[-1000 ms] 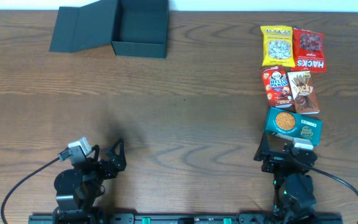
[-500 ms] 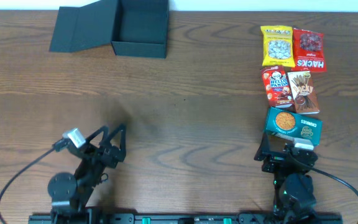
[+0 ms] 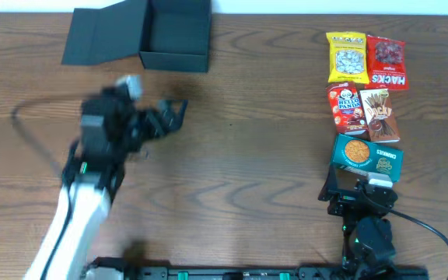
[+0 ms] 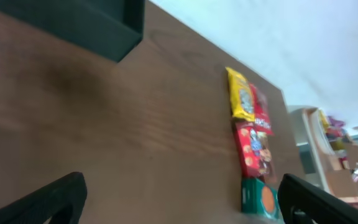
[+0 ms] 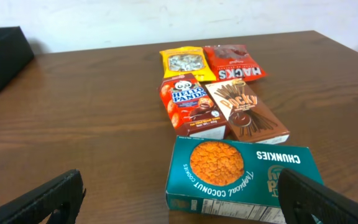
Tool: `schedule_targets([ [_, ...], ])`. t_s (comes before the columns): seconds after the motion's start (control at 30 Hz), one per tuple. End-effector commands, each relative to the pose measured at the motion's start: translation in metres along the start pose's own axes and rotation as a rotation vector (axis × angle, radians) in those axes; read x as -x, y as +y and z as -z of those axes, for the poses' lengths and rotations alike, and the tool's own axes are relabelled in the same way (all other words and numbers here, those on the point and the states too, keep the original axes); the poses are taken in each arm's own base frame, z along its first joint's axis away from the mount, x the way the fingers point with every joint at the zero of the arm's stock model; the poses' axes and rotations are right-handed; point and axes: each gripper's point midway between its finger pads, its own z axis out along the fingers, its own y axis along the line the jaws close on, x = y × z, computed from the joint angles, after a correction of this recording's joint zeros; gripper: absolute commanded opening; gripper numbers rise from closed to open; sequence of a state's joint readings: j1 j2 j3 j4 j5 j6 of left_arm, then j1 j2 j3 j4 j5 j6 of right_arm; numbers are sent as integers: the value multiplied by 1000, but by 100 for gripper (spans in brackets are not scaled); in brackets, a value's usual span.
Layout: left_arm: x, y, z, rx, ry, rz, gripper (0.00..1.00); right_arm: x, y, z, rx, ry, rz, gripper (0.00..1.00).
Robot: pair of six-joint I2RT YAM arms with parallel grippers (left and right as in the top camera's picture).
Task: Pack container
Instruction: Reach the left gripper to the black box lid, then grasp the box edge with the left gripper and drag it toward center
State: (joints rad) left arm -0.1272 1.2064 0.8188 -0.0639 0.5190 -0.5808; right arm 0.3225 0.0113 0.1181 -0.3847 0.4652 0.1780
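Items counted: one container (image 3: 174, 60). Two snack bags: yellow bag (image 3: 346, 57), red Hacks bag (image 3: 386, 62). Three snack boxes: Hello Panda box (image 3: 348, 108), Pocky box (image 3: 379, 115), teal Chunkies box (image 3: 368, 156).

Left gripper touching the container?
Apart. The overhead view shows bare table between the open left gripper and the container front wall.

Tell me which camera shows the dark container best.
Overhead: the container shows nearly whole, its flap lid open to the left and its inside visible. The left wrist view catches only a blurred corner of the container; the right wrist view only its dark end at the far left.
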Motion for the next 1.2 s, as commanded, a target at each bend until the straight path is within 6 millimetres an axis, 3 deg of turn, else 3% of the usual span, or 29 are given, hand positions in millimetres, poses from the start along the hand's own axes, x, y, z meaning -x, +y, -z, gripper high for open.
schedule_targets([
  [0.0,31,-8,-37,67,-12,60,100,0,-3,0,-12,-4,5,99],
  [0.13,56,2,-83,194,-5,224,100,0,-3,0,-12,-4,5,99],
  [0.17,60,12,-99,248,12,309,94,0,-3,0,-12,-4,4,99],
  [0.33,54,45,-147,397,94,557,92,0,-3,0,-12,-4,5,99],
  [0.53,57,69,-190,444,81,741,91,0,-3,0,-12,-4,5,99],
  [0.7,67,83,-211,421,70,809,90,0,-3,0,-12,-4,5,99],
  [0.97,75,103,-219,418,56,860,85,0,-3,0,-12,-4,5,99],
  [1.07,71,108,-222,424,61,864,77,0,-3,0,-12,-4,5,99],
  [1.17,68,112,-225,429,69,868,59,0,-3,0,-12,-4,5,99],
])
